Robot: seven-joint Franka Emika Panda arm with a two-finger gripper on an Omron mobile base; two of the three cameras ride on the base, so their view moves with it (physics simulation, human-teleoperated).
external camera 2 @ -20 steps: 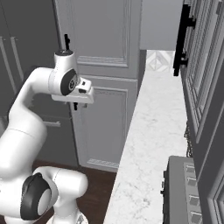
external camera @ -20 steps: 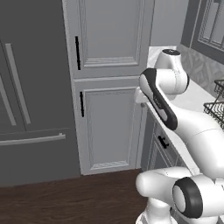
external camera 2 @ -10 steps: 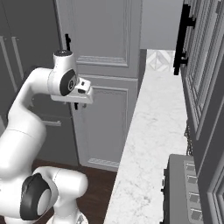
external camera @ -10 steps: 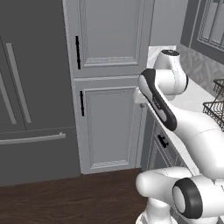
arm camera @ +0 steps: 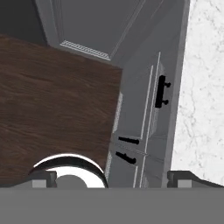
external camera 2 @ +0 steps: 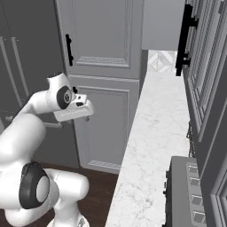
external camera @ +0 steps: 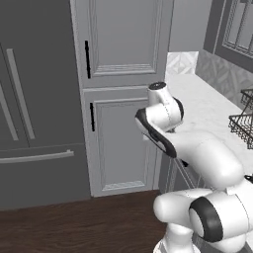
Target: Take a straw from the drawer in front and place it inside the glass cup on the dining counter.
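My hand hangs wide open and empty, high above the dark wood floor, looking down the cabinet fronts. The deep grey drawer with the recessed panel and small black bar handle sits shut below the white marble counter, so the straw is hidden. From this height I could drift to the lower cabinet doors' black handles instead, or clip the counter's edge coming down.

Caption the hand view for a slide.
Looking down along the open gripper at the shut drawer with its black bar handle, between marble worktop and dark wood floor.
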